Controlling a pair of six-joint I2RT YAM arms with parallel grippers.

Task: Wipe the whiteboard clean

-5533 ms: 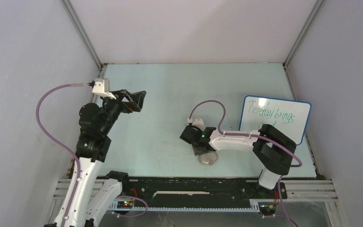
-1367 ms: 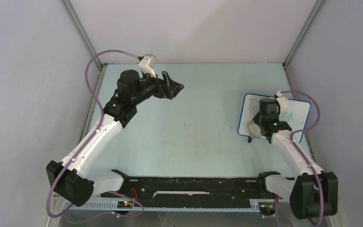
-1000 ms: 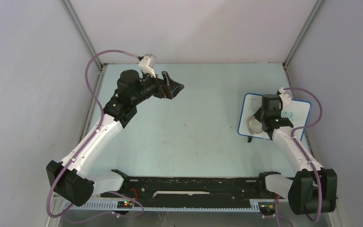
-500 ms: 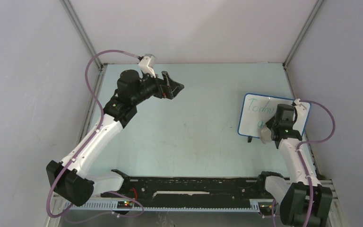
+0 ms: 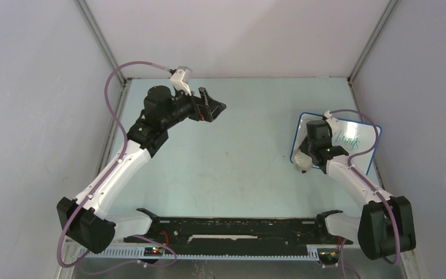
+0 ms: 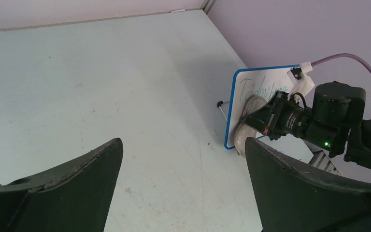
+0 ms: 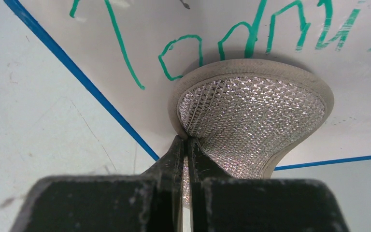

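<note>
Pinching the grey-beige sponge pad (image 7: 251,116) by its near edge, the right pincer (image 7: 187,145) has its jaws all but closed, with only the thin fold of the pad between them. The pad's face is pressed against the lower left part of the whiteboard (image 5: 357,139), right under the green "Today". Part of the pad hangs past the blue rim at the corner. The board stands propped at a tilt on its small black feet, at the right side of the counter (image 5: 238,151), close to the wall. The green handwriting (image 7: 251,38) is mostly unwiped.

The grip is probably the main risk. Held by so little material, the pad could fold over or slip out as it drags. Nothing braces the board either, since the left pincer (image 5: 212,104) hangs wide open and empty, well apart over the far left of the counter. A firm push could therefore slide or tip the board. The overhanging pad might also catch on the rim.
</note>
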